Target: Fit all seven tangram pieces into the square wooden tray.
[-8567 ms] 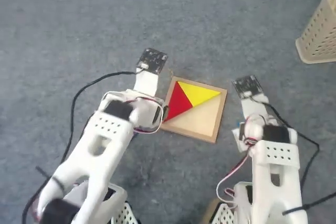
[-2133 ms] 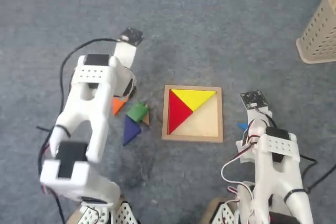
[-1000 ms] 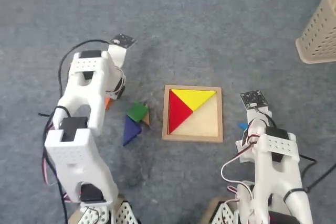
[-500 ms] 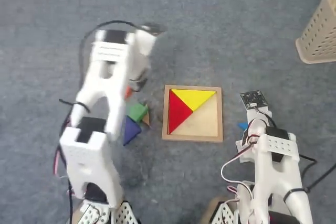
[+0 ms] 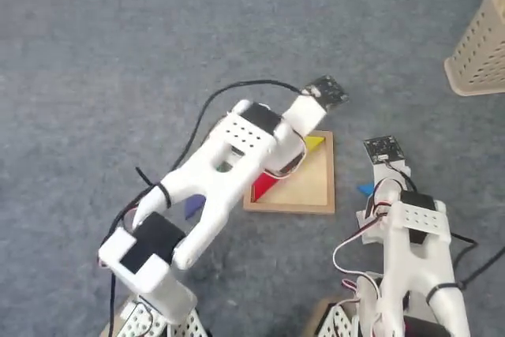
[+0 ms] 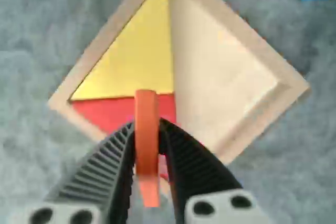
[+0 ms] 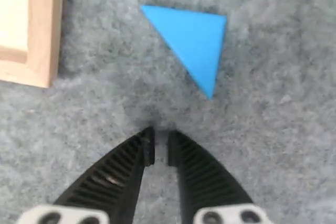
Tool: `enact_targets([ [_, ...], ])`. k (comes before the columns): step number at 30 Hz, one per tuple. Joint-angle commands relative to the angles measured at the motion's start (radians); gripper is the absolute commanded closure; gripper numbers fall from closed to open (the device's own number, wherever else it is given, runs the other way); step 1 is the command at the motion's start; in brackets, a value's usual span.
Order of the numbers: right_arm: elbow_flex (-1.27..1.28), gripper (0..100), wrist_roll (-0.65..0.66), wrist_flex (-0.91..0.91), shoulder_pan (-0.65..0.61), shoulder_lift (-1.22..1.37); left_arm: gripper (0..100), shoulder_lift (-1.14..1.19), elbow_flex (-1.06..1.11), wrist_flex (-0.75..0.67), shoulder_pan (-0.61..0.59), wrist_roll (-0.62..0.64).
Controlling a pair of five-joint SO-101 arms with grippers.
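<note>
L gripper (image 6: pixel 146 129) pinching orange piece (image 6: pixel 146 106) on edge, flat faces against ribbed pads. Shape can't be told edge-on. It hangs over wooden tray (image 6: pixel 294 85), above the seam where yellow triangle (image 6: pixel 139 51) meets red triangle (image 6: pixel 102 116). Tray sits approx mid-table; its other half is bare wood.

R gripper (image 7: pixel 157 148) low over grey carpet, jaws nearly pressed together, nothing btwn. Light blue triangle (image 7: pixel 191 38) lies flat on carpet just beside tray's R rim, near R gripper.

Handling (judgement):
- Pieces look thin, stiff, light. Prob. smooth painted, so may slip or swivel in a pinch. Not fragile.
- Flat ones on carpet: take across two edges nr the middle. Pile should give enough for tips to bite.
- Orange piece is upright and needs laying flat. Likely won't seat if it lands tilted on the rim or on a neighbour.
</note>
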Motion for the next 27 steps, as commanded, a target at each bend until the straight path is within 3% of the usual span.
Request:
enact_targets([
  [1,0.011,99.1,0.008,-0.013,0.007,-0.019,99,0.02,0.002,-0.037,0.04,0.012],
  [8,0.011,99.1,0.006,-0.013,0.007,-0.019,98,0.068,0.007,-0.035,0.112,0.017],
  [15,0.011,99.1,0.008,-0.013,0.007,-0.019,91,0.071,0.039,-0.035,0.107,0.017],
  [27,0.011,99.1,0.008,-0.013,0.002,-0.019,91,0.058,0.038,-0.031,0.095,0.011],
])
